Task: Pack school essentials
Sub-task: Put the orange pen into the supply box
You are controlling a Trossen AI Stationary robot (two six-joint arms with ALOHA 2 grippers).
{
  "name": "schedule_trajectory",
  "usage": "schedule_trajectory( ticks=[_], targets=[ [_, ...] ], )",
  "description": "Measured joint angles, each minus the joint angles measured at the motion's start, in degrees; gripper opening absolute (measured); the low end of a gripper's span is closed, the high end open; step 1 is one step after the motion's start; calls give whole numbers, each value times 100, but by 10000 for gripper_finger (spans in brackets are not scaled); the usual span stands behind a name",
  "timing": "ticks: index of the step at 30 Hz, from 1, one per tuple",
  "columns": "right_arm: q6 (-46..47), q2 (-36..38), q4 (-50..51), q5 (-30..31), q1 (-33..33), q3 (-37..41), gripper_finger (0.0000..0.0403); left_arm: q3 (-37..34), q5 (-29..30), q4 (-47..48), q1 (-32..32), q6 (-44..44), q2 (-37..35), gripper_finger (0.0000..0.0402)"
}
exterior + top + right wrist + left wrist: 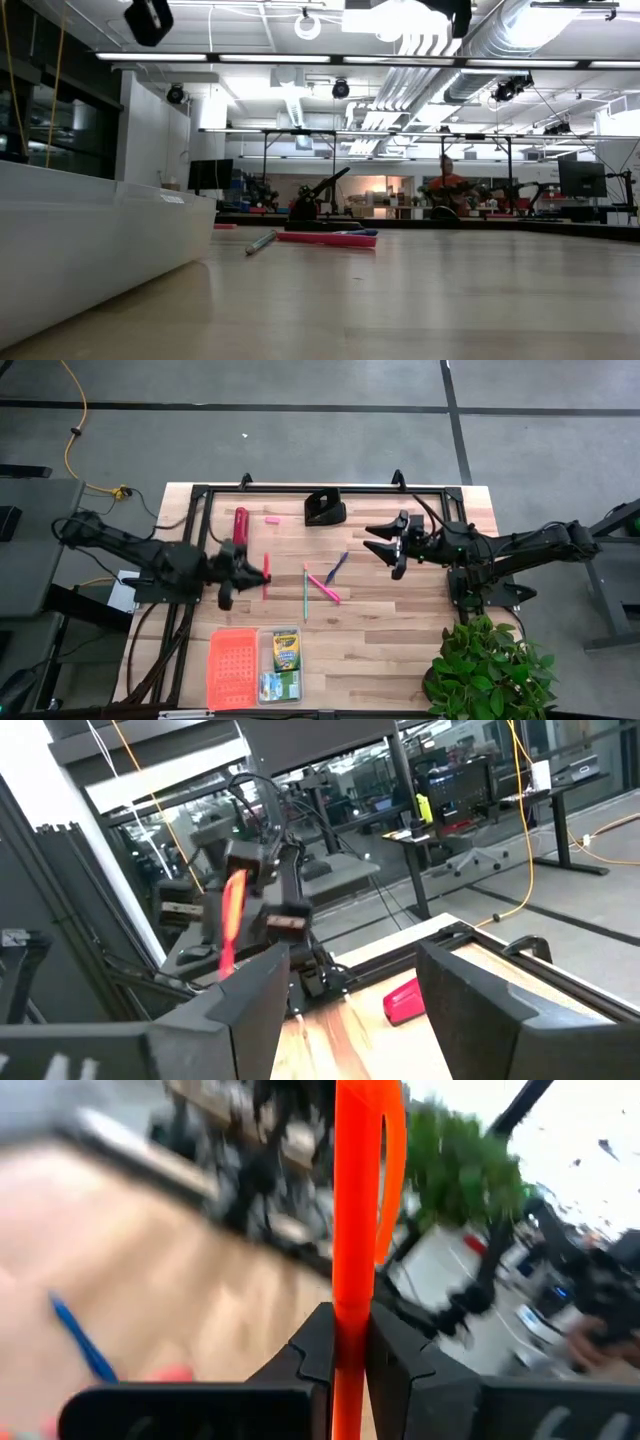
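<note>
Over the table's left half, the left gripper (243, 570) is clamped on a red pen (265, 574), held clear of the wood. Right gripper (385, 546) hovers opposite, fingers wide, holding nothing.

The crayon box (286, 650) lay in a bin (262, 668) at the table's (400, 640) near edge, left of a plant (490, 670). Pens (322, 586) lay mid-table, between the left gripper (232, 575) and right gripper (385, 545).
</note>
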State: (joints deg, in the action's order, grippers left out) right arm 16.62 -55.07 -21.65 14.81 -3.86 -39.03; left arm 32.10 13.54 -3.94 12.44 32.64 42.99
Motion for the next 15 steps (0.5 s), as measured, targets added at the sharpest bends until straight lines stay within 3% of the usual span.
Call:
schedule_trajectory(
  ticks=[8,15],
  targets=[
    [-13,0,293,1,25,0,211,412,592,299,1500,2697,1327,17],
    [-7,-1,473,3,125,0,211,914,2474,293,2757,5699,2910,17]
  ],
)
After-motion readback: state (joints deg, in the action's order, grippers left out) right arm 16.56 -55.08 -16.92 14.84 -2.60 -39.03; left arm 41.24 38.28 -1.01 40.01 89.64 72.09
